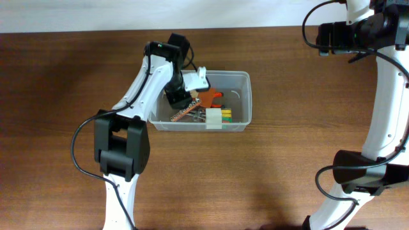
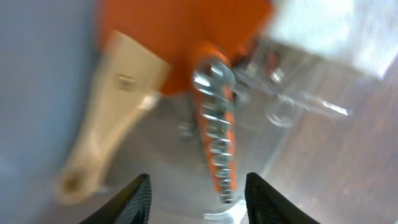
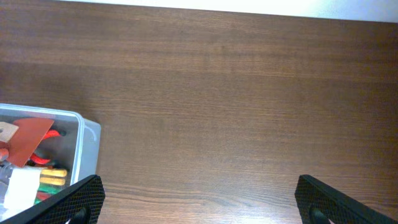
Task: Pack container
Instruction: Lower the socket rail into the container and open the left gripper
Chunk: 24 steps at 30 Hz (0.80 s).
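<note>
The clear plastic container (image 1: 243, 96) sits at the table's middle and also shows in the right wrist view (image 3: 87, 140). It holds an orange tool (image 1: 209, 96), a strip of metal bits (image 1: 184, 112) and a white block with coloured pieces (image 1: 217, 118). My left gripper (image 1: 182, 96) is inside the container's left end. In the left wrist view its jaws (image 2: 198, 199) are open and hold nothing, just above an orange holder of metal bits (image 2: 214, 134) and a beige handle (image 2: 118, 93). My right gripper (image 3: 199, 199) is open and empty above bare table, right of the container.
The brown wooden table (image 1: 300, 160) spreads on all sides of the container. A white strip (image 1: 96, 16) runs along its far edge. The right arm's base (image 1: 358, 172) stands at the right front.
</note>
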Available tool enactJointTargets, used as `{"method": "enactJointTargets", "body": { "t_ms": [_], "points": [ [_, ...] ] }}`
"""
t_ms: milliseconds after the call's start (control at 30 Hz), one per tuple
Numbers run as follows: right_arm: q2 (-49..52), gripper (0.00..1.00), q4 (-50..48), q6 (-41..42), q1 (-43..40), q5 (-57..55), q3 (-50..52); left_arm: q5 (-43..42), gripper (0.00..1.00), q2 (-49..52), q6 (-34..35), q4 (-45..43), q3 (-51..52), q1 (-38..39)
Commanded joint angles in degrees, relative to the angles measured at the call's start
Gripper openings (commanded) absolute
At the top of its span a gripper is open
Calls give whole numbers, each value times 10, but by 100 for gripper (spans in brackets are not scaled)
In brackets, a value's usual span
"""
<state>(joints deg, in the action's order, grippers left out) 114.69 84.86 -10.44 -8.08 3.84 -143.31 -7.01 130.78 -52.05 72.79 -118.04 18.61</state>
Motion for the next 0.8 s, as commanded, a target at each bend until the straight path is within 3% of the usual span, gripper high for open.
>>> {"method": "enactJointTargets", "body": {
  "t_ms": [0, 67, 167, 333, 533, 633, 767],
  "points": [
    [2, 98, 7, 4, 0, 6, -2, 14, 55, -10, 68, 6, -78, 0],
    [2, 98, 9, 4, 6, 4, -2, 41, 63, -16, 92, 19, -124, 0],
    [2, 99, 2, 0, 19, 2, -2, 84, 98, -27, 141, 28, -177, -8],
    [4, 99, -38, -28, 44, 3, -2, 89, 99, -58, 220, 27, -213, -57],
    [11, 98, -139, -26, 67, 83, -2, 79, 99, -70, 384, 17, -215, -142],
    [14, 98, -212, -26, 77, 161, -2, 78, 99, -71, 395, 20, -215, -183],
    [33, 98, -228, -26, 92, 124, -1, 76, 99, -71, 418, 42, -215, -218]
  ]
}}
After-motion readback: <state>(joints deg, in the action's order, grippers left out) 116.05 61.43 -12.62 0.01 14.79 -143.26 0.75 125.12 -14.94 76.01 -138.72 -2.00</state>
